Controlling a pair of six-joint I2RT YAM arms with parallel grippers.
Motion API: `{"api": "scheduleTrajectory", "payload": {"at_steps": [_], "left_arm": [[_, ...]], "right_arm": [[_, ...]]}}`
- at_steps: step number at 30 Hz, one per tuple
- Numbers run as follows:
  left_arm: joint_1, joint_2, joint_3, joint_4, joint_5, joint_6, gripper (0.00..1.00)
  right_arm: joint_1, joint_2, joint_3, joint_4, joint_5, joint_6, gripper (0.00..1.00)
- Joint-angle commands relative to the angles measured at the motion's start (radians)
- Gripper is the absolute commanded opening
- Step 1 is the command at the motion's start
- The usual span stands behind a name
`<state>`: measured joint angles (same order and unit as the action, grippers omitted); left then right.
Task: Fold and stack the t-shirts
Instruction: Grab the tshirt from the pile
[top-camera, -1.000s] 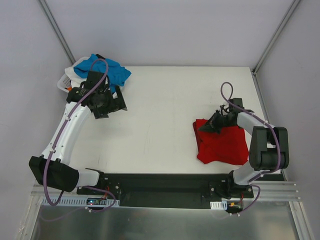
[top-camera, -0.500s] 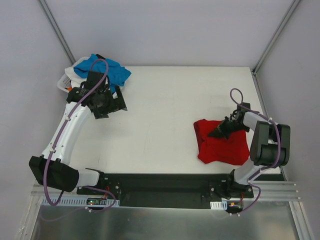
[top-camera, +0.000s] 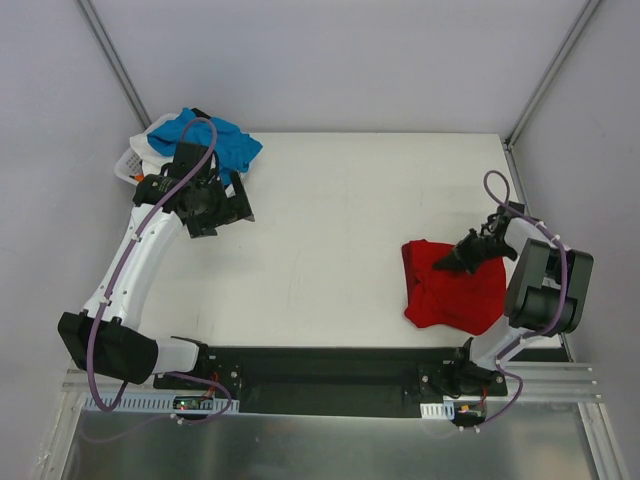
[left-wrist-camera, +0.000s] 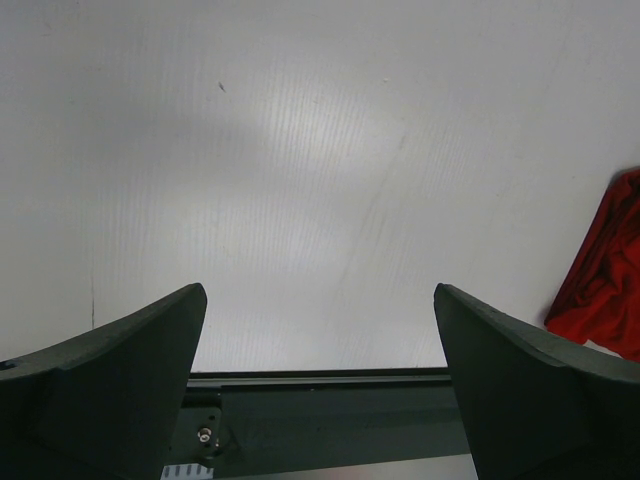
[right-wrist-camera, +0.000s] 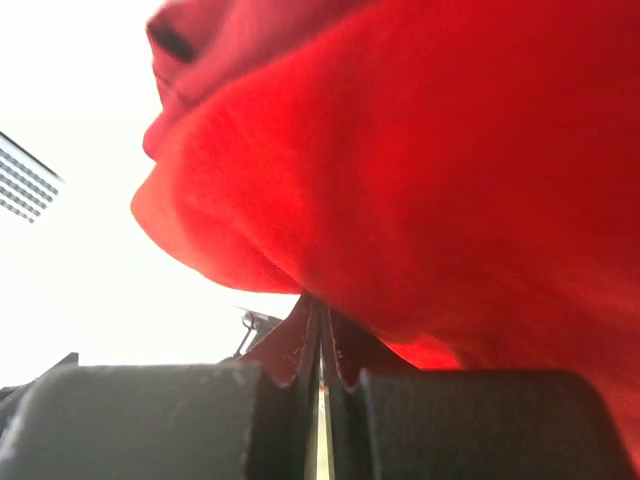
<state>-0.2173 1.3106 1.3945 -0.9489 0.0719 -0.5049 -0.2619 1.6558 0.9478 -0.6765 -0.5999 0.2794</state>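
Top view: right gripper (top-camera: 452, 262) is clamped on the red shirt (top-camera: 455, 295) by the right edge of the table (top-camera: 340, 200), blue shirt (top-camera: 215, 140) at the far-left corner. Left wrist: left gripper (left-wrist-camera: 320, 300) spread wide. Right wrist: jaws pinched tight on red cloth.

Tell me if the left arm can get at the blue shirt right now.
Probably yes. The blue shirt lies uncovered at the far left, just behind the left gripper, whose jaws stand open and empty. Nothing lies between, but the jaws face away from it, so the wrist must turn.
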Motion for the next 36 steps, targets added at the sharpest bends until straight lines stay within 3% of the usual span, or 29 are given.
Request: {"api": "scheduleTrajectory", "payload": {"at_steps": [1,21,27,36], "left_arm": [[-0.008,0.009,0.031,-0.011,0.017,0.013,0.99],[-0.008,0.049,0.081,-0.013,0.032,0.023,0.99],[-0.008,0.059,0.080,-0.013,0.045,0.022,0.99],[-0.011,0.088,0.112,-0.013,0.054,0.023,0.99]], "right_arm": [[-0.054,-0.025,0.022,-0.064,0.037,-0.032,0.01],[-0.220,-0.146,-0.026,-0.173,0.291,-0.052,0.01],[-0.110,-0.194,0.043,-0.219,0.438,-0.117,0.01],[0.042,-0.168,-0.067,-0.152,0.678,-0.149,0.01]]}}
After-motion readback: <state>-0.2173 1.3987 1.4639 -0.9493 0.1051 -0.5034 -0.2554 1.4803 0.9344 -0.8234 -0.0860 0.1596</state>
